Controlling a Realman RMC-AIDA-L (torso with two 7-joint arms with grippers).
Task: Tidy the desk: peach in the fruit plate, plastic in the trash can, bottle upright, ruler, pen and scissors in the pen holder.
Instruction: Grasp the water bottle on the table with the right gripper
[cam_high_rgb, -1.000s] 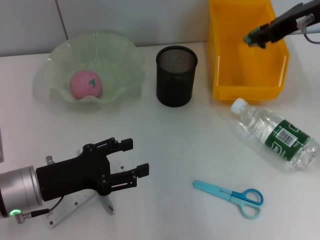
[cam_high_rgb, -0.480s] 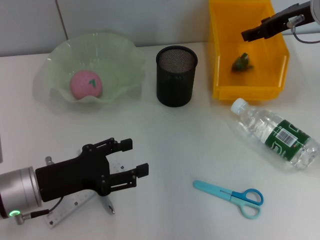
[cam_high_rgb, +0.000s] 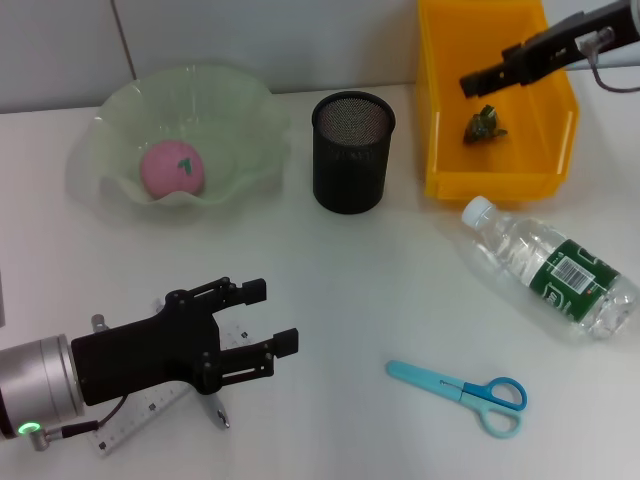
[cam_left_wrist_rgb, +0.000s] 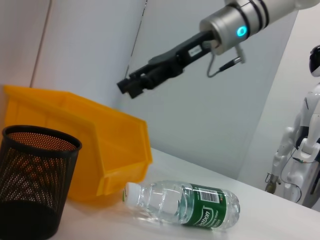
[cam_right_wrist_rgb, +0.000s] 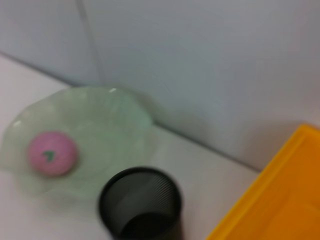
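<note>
The yellow bin (cam_high_rgb: 495, 180) holds the crumpled plastic (cam_high_rgb: 486, 123), with the right gripper (cam_high_rgb: 470, 83) above it, its fingers wide apart and holding nothing. The peach (cam_high_rgb: 172, 167) sits in the green plate (cam_high_rgb: 120, 110) beside the black mesh holder (cam_high_rgb: 352, 152). The bottle (cam_high_rgb: 549, 265) lies on its side, scissors (cam_high_rgb: 460, 391) nearby, and the left gripper (cam_high_rgb: 268, 317) hangs open and empty over the ruler (cam_high_rgb: 135, 423) and pen (cam_high_rgb: 214, 410).

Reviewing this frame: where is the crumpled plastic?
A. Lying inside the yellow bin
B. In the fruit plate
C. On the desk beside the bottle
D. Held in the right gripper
A: the crumpled plastic lies on the floor of the yellow bin, with the right gripper above it, empty.
</note>
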